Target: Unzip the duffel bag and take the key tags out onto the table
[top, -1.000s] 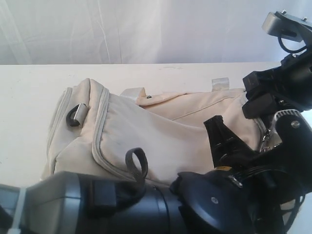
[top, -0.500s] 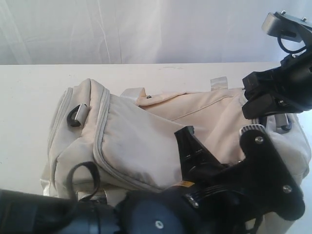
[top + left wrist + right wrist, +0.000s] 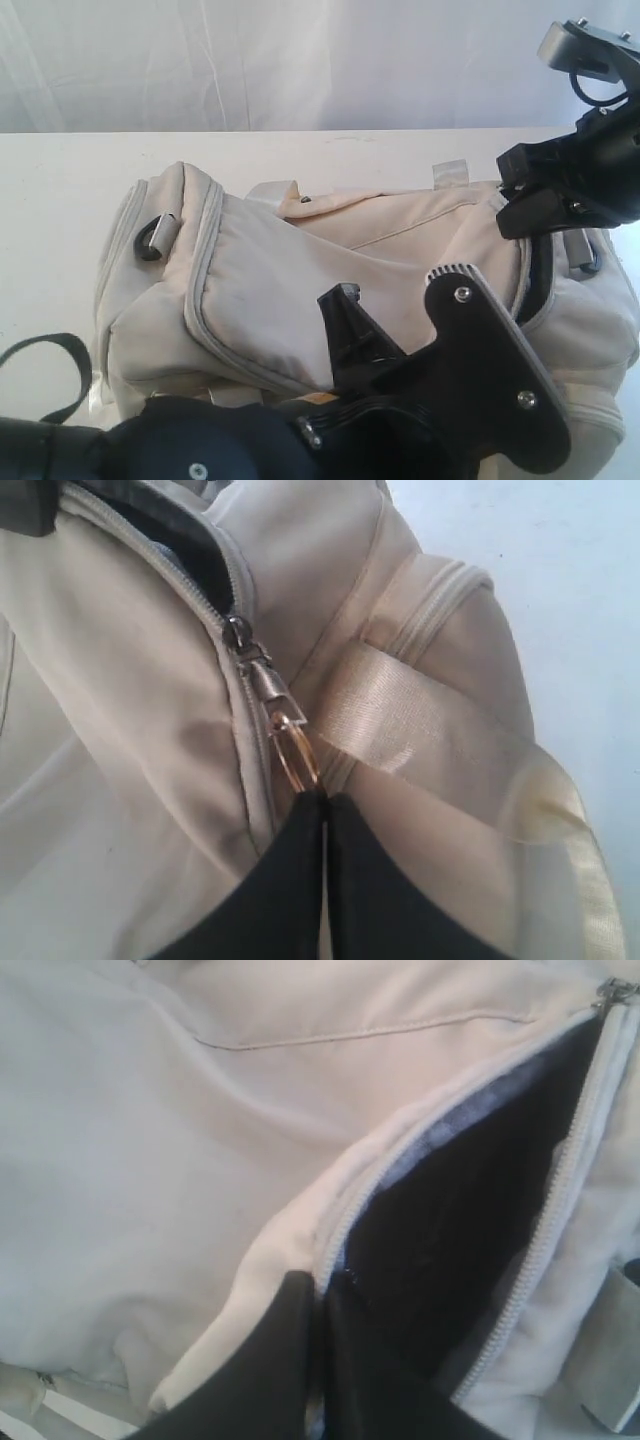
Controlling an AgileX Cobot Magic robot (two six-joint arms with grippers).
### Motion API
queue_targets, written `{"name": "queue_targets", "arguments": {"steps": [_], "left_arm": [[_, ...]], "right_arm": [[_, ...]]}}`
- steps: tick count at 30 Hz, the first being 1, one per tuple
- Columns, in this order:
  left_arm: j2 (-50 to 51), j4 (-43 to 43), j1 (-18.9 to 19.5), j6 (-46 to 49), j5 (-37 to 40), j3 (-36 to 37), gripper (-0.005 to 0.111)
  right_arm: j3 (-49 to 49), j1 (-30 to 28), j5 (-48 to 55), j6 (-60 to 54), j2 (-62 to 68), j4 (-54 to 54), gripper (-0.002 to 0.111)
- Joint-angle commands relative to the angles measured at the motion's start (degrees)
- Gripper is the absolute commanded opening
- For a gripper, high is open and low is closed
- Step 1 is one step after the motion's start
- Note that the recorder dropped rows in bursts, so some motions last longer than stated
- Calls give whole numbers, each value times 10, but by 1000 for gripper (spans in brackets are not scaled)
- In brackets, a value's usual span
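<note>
The cream duffel bag (image 3: 300, 270) lies on the white table (image 3: 60, 200). In the left wrist view my left gripper (image 3: 325, 798) is shut on the gold ring (image 3: 296, 752) of the zipper pull, below the slider (image 3: 240, 638). Its fingertips are hidden behind its own arm in the exterior view. My right gripper (image 3: 322, 1285) is shut on the cream fabric lip beside the zipper, at the dark open mouth of the bag (image 3: 470, 1210). In the exterior view the right gripper (image 3: 515, 205) sits at the bag's right end, by the open gap (image 3: 530, 275). The key tags are out of view.
My left arm (image 3: 470, 380) fills the foreground and covers the bag's near side. A black strap loop (image 3: 55, 375) hangs at lower left. A webbing handle (image 3: 400, 712) crosses the bag beside the zipper. A white curtain (image 3: 300, 60) backs the table.
My left arm has swung left across the foreground, and a dark gap now shows along the zipper at the bag's right end. The right gripper has stayed in place.
</note>
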Motion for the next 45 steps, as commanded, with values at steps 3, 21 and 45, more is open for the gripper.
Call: {"name": "queue_targets", "arguments": {"steps": [3, 21, 45], "left_arm": [[-27, -15, -5, -45, 15, 49, 0], [-100, -15, 136, -178, 290, 153, 0], [-108, 584, 339, -740, 674, 83, 0]], "right_arm": [[1, -2, -18, -3, -2, -4, 0], [1, -2, -13, 28, -7, -34, 0], [1, -2, -15, 40, -6, -52, 0]]}}
